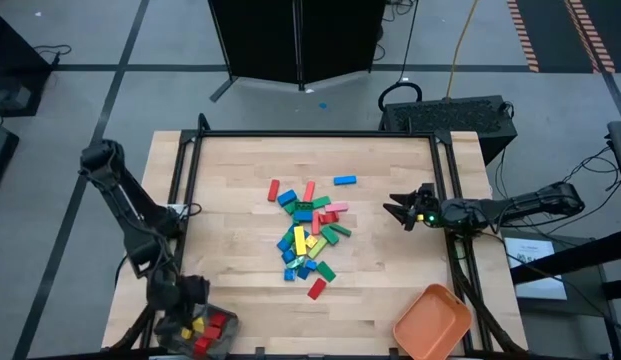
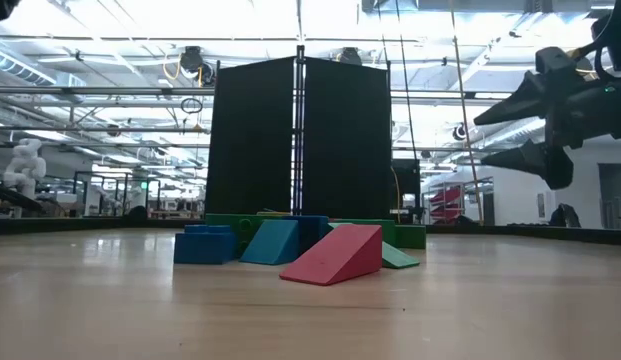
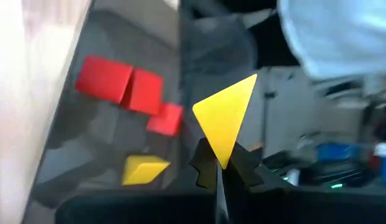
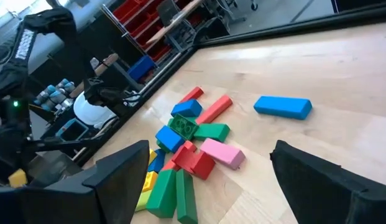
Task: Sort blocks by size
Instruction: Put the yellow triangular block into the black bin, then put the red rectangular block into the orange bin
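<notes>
The blocks point(image 1: 308, 235) lie in a loose pile at the middle of the table: red, blue, green, yellow and pink pieces, with one blue block point(image 1: 344, 181) apart toward the far side. My left gripper point(image 3: 220, 171) hangs over the grey container point(image 1: 215, 340) at the table's near left corner, shut on a yellow wedge-shaped block point(image 3: 225, 118). Red blocks point(image 3: 118, 84) and a yellow one point(image 3: 143, 169) lie in that container. My right gripper point(image 1: 395, 212) waits open at the table's right edge, pointing at the pile and touching nothing. My left gripper pinches the yellow wedge by its narrow corner point(image 3: 222, 155) between its two fingertips. The wedge stands out past the fingers, its broad end away from them. It is lifted clear, above the grey container's inside.
An orange tray point(image 1: 430, 320) sits at the near right corner. A black frame rail point(image 1: 185, 190) runs round the table's left, far and right sides. Bare wood lies between the pile and the container.
</notes>
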Robot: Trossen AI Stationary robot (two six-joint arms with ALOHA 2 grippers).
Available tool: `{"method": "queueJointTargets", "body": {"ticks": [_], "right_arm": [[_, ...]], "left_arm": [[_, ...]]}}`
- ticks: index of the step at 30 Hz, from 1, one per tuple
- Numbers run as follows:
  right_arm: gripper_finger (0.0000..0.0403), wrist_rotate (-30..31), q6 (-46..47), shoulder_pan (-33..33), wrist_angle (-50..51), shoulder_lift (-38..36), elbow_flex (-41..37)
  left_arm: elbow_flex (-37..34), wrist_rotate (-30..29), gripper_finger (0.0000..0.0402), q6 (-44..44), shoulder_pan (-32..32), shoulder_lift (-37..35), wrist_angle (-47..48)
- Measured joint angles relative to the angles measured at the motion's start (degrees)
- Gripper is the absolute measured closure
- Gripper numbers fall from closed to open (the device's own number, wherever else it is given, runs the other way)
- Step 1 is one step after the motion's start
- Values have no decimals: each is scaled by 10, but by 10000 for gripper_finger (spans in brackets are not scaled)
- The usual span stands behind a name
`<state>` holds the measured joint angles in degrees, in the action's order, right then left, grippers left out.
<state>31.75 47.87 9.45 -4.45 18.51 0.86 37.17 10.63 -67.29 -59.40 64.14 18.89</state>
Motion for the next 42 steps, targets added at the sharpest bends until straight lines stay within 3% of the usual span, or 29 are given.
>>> {"method": "queueJointTargets", "body": {"ticks": [7,17,21,26,29,32,38,40,42], "right_arm": [[73,0,10,0,-6,4,-1],[73,0,6,0,-9,4,-1],[73,0,6,0,-10,4,-1],[73,0,6,0,-10,4,-1],[73,0,8,0,-11,4,-1],[73,-1,8,0,-14,4,-1],[73,-3,10,0,-14,4,-1],[73,-3,10,0,-14,4,-1],[73,-3,10,0,-14,4,-1]], "left_arm": [[0,-1,374,22,-26,59,2],[0,33,258,17,-27,66,-30],[11,86,216,-26,5,51,-31],[32,84,204,-28,69,-6,-28],[44,31,203,-11,127,-54,5],[61,-59,203,22,196,-99,95],[71,-417,203,32,333,-152,189],[71,-490,203,33,382,-148,198],[71,-508,203,52,440,-130,198]]}}
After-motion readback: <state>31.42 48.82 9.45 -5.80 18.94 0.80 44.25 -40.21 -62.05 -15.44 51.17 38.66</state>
